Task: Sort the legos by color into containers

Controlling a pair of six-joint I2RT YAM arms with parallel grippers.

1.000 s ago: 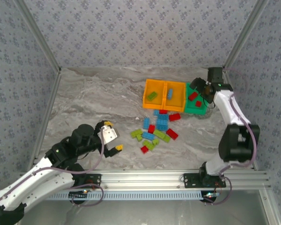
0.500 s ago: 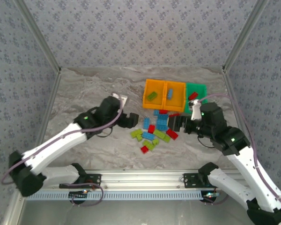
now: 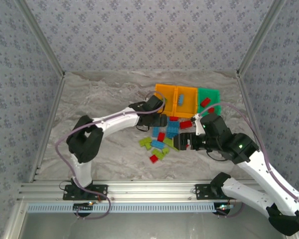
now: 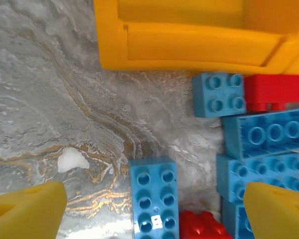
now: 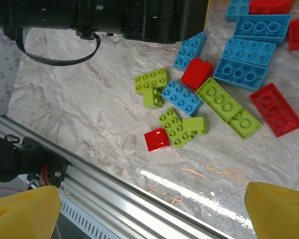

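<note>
Mostly unsorted: one or two legos per colour lie in the containers, the rest loose on the table just before them. The left gripper and right gripper hover above, jaws spread wide, holding nothing

place: robot lab cell | evidence: aluminium frame rail; patterned enclosure walls; marble-look tabletop
</note>
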